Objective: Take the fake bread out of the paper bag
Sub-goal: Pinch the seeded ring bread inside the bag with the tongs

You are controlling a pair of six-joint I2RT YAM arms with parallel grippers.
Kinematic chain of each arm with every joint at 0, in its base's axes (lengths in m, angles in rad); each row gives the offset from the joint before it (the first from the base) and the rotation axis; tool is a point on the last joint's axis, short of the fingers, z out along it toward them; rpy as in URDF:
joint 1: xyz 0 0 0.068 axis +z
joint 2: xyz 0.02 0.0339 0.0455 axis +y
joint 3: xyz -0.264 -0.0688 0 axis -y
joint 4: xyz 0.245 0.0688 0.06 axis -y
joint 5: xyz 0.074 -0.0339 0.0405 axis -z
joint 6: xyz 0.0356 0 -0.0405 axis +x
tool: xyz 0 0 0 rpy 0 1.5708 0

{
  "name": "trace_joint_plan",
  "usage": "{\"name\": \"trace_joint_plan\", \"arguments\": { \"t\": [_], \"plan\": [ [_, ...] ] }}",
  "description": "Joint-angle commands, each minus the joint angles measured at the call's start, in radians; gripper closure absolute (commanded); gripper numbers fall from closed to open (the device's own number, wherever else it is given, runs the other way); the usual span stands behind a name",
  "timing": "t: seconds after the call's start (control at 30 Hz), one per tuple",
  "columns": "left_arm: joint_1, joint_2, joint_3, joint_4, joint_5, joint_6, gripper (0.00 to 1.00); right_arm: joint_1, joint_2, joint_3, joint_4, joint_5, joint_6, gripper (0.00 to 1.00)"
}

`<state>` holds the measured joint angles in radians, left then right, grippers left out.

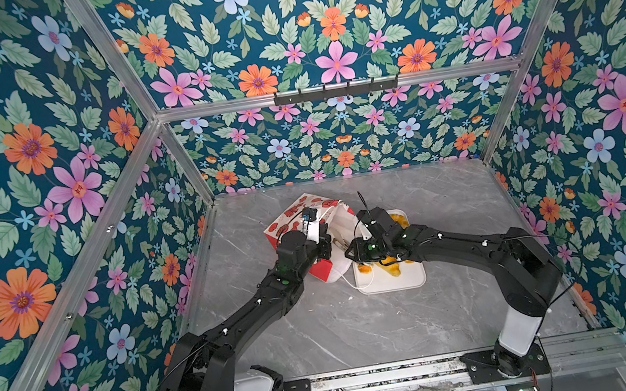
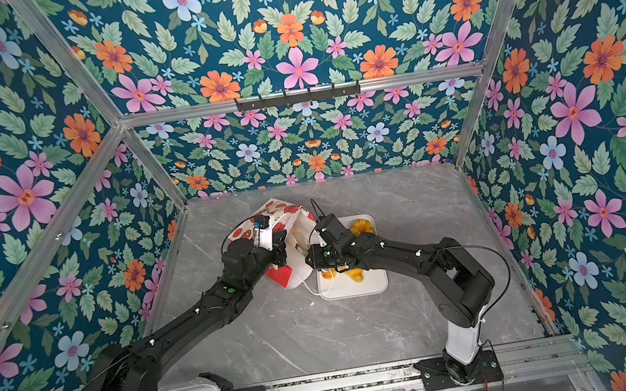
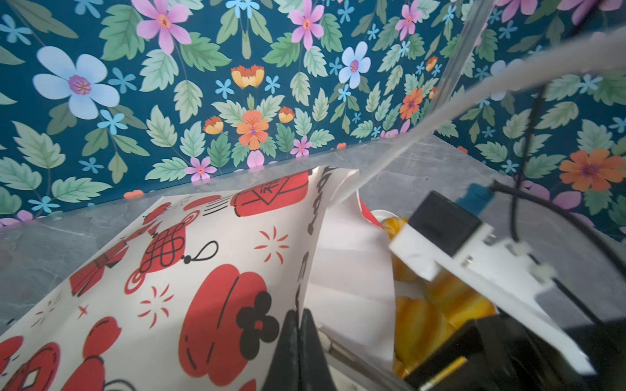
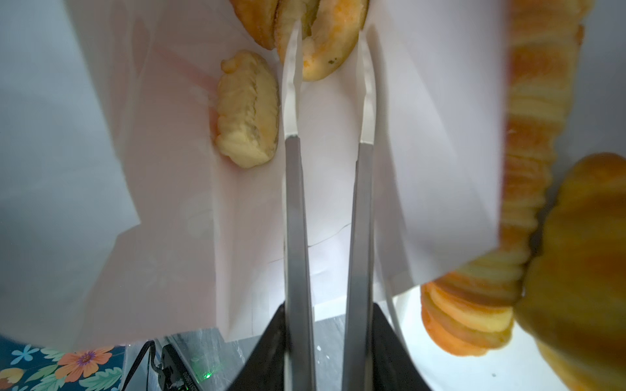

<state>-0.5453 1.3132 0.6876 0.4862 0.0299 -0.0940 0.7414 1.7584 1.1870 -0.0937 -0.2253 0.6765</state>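
The paper bag [image 1: 305,210] [image 2: 275,210], white with red prints, lies tipped on the grey table with its mouth toward the tray. My left gripper [image 3: 299,338] [image 1: 324,241] is shut on the bag's [image 3: 203,270] rim and holds it up. My right gripper [image 4: 328,315] [image 1: 353,248] holds metal tongs [image 4: 294,203] that reach inside the bag. The tong tips stand apart, straddling one side of a ring bagel [image 4: 321,47]. A pale bun [image 4: 247,108] lies beside it in the bag. A ridged loaf [image 4: 528,135] and a croissant [image 4: 582,254] lie outside it.
A white tray [image 1: 391,282] [image 2: 354,289] sits right of the bag and holds several golden breads [image 1: 397,219] [image 3: 420,321]. A cord handle [image 1: 347,279] trails on the table. Both arms meet over the bag's mouth. Floral walls enclose the table.
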Motion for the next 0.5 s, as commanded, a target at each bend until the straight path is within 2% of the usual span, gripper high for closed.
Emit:
{"name": "trace_joint_plan", "arguments": {
  "t": [0.0,0.47],
  "plan": [
    [-0.001,0.007,0.016,0.034,-0.061,-0.034,1.0,0.013,-0.003,0.018,0.028,0.054,-0.005,0.65],
    [-0.002,0.024,0.025,0.041,-0.019,-0.059,1.0,0.013,0.126,0.136,0.021,0.063,0.026,0.64]
  ]
}}
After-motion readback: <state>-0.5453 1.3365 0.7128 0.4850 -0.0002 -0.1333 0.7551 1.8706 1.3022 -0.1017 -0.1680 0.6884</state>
